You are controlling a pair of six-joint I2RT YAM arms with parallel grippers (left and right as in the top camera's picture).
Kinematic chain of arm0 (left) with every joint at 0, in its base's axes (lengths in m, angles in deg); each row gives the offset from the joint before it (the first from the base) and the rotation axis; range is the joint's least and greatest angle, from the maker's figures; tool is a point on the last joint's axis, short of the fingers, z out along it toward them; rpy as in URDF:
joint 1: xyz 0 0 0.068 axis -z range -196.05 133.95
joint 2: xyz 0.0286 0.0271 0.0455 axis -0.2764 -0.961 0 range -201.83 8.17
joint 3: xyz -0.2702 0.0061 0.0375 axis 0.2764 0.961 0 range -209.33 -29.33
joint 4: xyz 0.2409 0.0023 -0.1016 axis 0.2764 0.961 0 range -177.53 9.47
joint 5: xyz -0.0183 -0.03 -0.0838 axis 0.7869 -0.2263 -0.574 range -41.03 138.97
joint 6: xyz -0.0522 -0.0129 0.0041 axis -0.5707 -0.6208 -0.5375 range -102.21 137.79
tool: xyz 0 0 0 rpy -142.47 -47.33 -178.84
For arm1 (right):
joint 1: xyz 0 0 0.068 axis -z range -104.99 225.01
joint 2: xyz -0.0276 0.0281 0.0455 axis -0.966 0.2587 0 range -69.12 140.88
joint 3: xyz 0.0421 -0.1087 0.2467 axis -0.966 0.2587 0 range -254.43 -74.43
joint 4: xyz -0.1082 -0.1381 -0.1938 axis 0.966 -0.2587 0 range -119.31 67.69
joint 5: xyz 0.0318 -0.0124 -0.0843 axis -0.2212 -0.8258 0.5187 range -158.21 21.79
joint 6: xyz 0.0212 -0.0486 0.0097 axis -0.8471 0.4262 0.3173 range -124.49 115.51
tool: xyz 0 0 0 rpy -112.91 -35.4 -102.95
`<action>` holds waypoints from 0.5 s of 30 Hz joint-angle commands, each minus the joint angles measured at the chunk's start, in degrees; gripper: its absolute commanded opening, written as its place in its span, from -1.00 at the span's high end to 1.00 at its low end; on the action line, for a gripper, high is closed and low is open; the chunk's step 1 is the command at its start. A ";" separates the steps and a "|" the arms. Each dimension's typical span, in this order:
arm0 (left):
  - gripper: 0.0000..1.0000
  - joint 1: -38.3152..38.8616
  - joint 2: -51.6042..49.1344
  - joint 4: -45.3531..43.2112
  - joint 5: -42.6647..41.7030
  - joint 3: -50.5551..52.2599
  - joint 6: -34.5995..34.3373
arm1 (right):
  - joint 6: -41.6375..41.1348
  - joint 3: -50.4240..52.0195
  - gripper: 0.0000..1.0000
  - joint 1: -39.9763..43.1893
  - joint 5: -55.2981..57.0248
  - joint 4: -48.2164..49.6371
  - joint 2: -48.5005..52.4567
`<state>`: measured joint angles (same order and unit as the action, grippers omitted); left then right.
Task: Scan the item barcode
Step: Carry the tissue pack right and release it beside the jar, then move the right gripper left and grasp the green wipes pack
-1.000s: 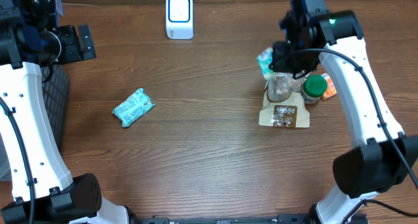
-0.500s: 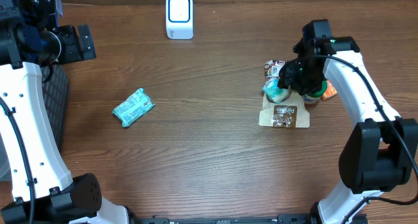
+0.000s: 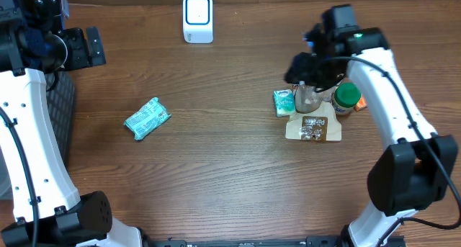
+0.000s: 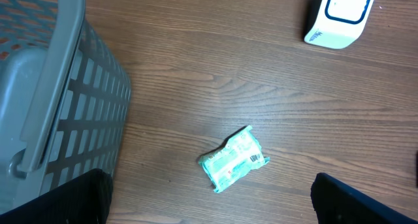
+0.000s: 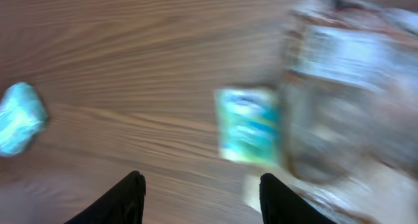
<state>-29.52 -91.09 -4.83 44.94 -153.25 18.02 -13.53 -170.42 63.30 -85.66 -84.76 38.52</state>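
Lying seemingly beyond right claw (image 5: 199, 199): packet (image 5: 248, 125).

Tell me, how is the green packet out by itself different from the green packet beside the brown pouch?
The lone packet lies apart from everything on the table; the other packet sits right beside the clear cup and brown pouch. The lone packet lies slanted and looks crumpled; the other packet lies straighter and looks flatter. Both are small green-and-white wrapped packets lying flat.

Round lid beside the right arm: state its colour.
The round lid is green; the overhead view shows it best.
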 commanded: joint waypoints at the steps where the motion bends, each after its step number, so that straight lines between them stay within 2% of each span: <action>1: -0.99 0.74 0.24 -0.22 0.15 -1.05 1.09 | -0.48 -1.16 -0.07 -6.78 -5.18 4.24 -0.52; 10: -0.99 0.74 0.24 -0.22 0.15 -1.05 1.09 | -11.85 -1.09 -0.08 -24.85 0.02 27.82 7.37; 15: -0.99 0.74 0.24 -0.22 0.15 -1.05 1.09 | -18.82 -1.09 -0.06 -29.51 0.04 39.87 14.82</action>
<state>-29.15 -91.09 -4.83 44.94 -153.25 18.02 -25.25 -170.99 35.35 -86.93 -48.83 48.46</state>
